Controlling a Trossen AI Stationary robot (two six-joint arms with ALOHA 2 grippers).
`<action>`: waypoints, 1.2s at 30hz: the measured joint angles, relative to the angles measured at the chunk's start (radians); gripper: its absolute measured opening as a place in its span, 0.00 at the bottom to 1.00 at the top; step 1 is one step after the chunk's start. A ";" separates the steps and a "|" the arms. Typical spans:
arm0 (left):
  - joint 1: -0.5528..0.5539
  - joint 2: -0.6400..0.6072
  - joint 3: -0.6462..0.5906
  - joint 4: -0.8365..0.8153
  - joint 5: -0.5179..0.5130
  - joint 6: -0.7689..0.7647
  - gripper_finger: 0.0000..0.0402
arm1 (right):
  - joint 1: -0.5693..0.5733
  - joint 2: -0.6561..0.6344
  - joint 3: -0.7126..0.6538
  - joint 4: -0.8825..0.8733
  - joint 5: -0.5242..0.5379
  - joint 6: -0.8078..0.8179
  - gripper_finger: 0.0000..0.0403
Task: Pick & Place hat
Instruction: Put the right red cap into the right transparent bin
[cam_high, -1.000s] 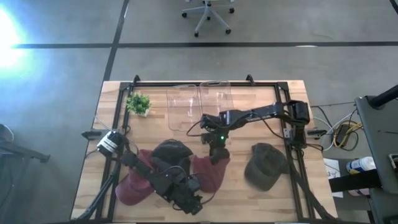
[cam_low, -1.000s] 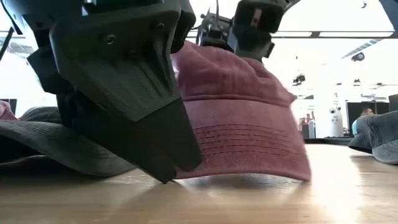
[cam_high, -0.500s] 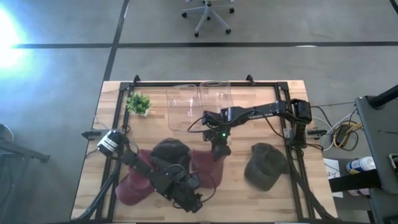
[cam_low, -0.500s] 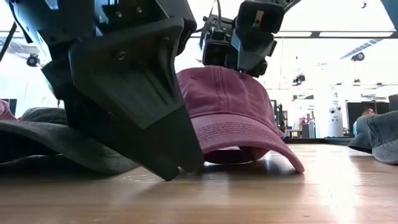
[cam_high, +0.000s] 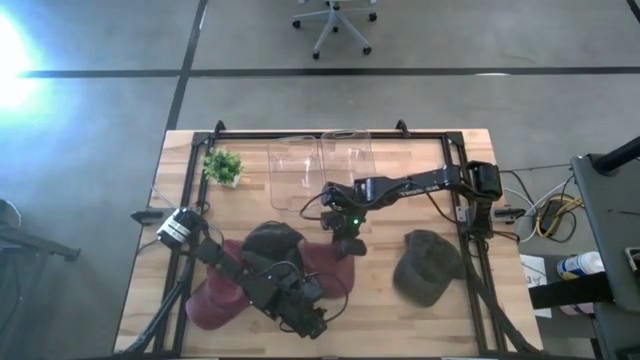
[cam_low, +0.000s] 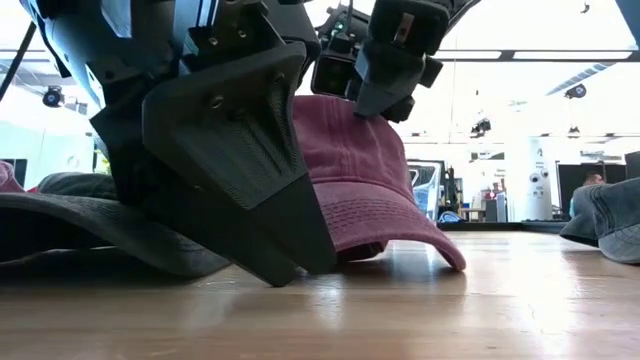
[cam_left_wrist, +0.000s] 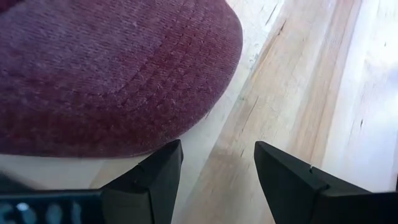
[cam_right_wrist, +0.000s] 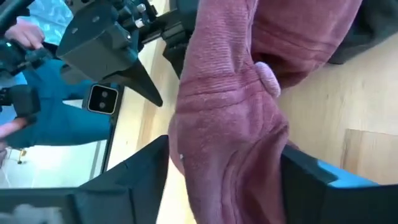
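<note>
A maroon hat (cam_high: 325, 268) sits at the table's middle with my right gripper (cam_high: 346, 243) closing on its crown (cam_low: 345, 130). Its brim (cam_low: 420, 240) slopes down to the wood. A dark hat (cam_high: 275, 240) lies just left of it, and a second maroon hat (cam_high: 210, 300) lies farther left under my left arm. My left gripper (cam_high: 312, 322) stands open low over the table's near edge. Bare wood shows between its fingers, with a maroon brim (cam_left_wrist: 112, 74) just beyond them. My right gripper has the top of the maroon hat's crown (cam_right_wrist: 230, 143) between its two fingers, close to the top button (cam_right_wrist: 268, 79). The cloth is bunched into creases between them. The fingers slant down from the table's far side. The hat rests on the table by its brim edge (cam_low: 445, 262).
An olive hat (cam_high: 425, 265) lies at the right. Two clear containers (cam_high: 320, 170) and a small green plant (cam_high: 222, 165) stand along the far edge. A black frame (cam_high: 465, 200) borders the table. A person in teal (cam_right_wrist: 37, 118) shows beyond the near edge.
The maroon hat has turned about under my right gripper and slid a little toward the dark hat. Its brim, raised and facing the near edge before, has swung toward the table's right and come down onto the wood. The crown has stayed between the fingers.
</note>
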 joint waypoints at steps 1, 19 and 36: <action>0.000 0.000 0.000 0.000 -0.001 0.000 0.51 | 0.000 0.000 0.000 -0.001 0.012 0.000 0.53; -0.026 -0.132 -0.003 -0.053 -0.126 0.005 0.51 | 0.006 -0.054 0.023 -0.242 0.029 -0.095 0.02; -0.072 -0.421 -0.004 -0.214 -0.408 -0.001 0.51 | -0.120 -0.529 0.028 -0.424 0.267 -0.008 0.02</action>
